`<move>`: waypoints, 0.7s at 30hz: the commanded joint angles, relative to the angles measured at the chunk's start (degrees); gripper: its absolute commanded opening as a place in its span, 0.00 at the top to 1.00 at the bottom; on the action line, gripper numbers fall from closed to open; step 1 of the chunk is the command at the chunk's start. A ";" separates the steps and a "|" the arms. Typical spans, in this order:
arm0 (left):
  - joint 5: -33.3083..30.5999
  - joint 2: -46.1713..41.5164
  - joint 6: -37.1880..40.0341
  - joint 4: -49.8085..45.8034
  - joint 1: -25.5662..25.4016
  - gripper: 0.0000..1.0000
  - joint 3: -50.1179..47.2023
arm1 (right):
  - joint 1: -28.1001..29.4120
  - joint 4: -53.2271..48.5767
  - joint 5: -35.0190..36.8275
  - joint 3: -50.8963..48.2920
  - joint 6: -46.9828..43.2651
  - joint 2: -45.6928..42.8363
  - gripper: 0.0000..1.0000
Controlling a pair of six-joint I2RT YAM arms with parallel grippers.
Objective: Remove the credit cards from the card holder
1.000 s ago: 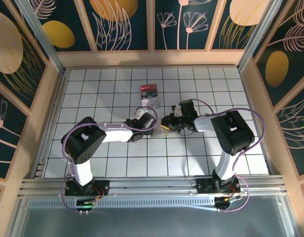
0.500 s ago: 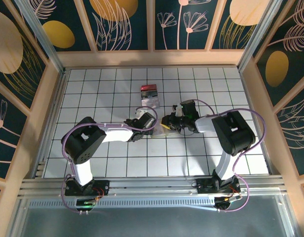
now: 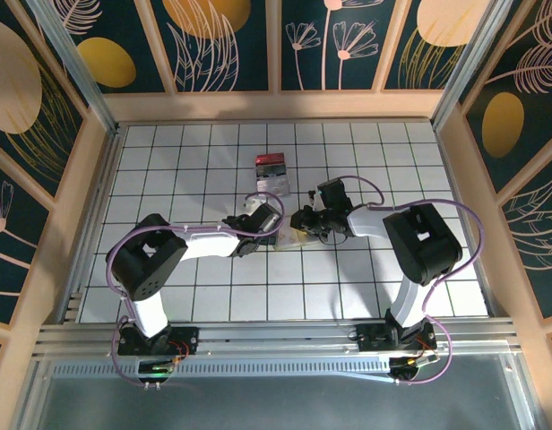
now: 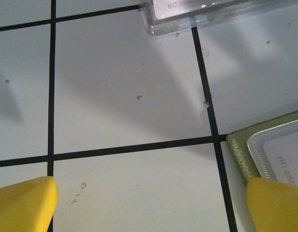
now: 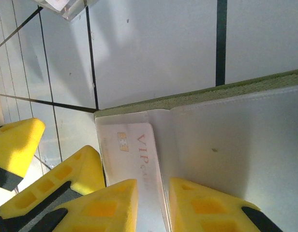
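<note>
Site: white-tiled bench (image 3: 204, 278) w/ black grid. The card holder (image 3: 297, 236) lies open near mid-bench, btwn the two arm tips. R wrist view: card holder (image 5: 245, 140) has an olive-green edge and a pale, clear-sleeved inside. One card (image 5: 132, 150), pale w/ gold chip and "VIP" lettering, sits in the sleeve at the corner, not yet out. L wrist view: corner of the card holder (image 4: 239, 153) at lower right, w/ printed "NO. 88…" legible under the sleeve. L fingers (image 4: 24, 205): released, spread wide, bare tile btwn them. One of them overlaps the card holder's corner; contact cannot be confirmed. R wrist view puts the L fingers (image 5: 67, 174) just beside that corner. R fingers (image 5: 207, 209): low over the card holder's inside w/ a narrow gap, straddling the card's long edge and the sleeve fold. Whether they pinch card or sleeve: cannot tell. A small clear box (image 3: 271, 170) w/ red and dark contents stands apart, farther up the bench. One corner of the clear box (image 4: 197, 17) shows at the top of L wrist view.
</note>
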 commanded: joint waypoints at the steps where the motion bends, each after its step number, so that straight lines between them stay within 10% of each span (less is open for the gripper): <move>1: -0.50 -1.24 -1.27 -2.34 0.17 0.01 -0.69 | 0.60 -4.50 3.05 1.04 -1.40 -1.43 0.74; 21: 1.56 2.40 -1.18 -1.58 0.20 0.01 -0.71 | 1.88 -3.58 -0.81 2.29 -1.33 0.85 0.70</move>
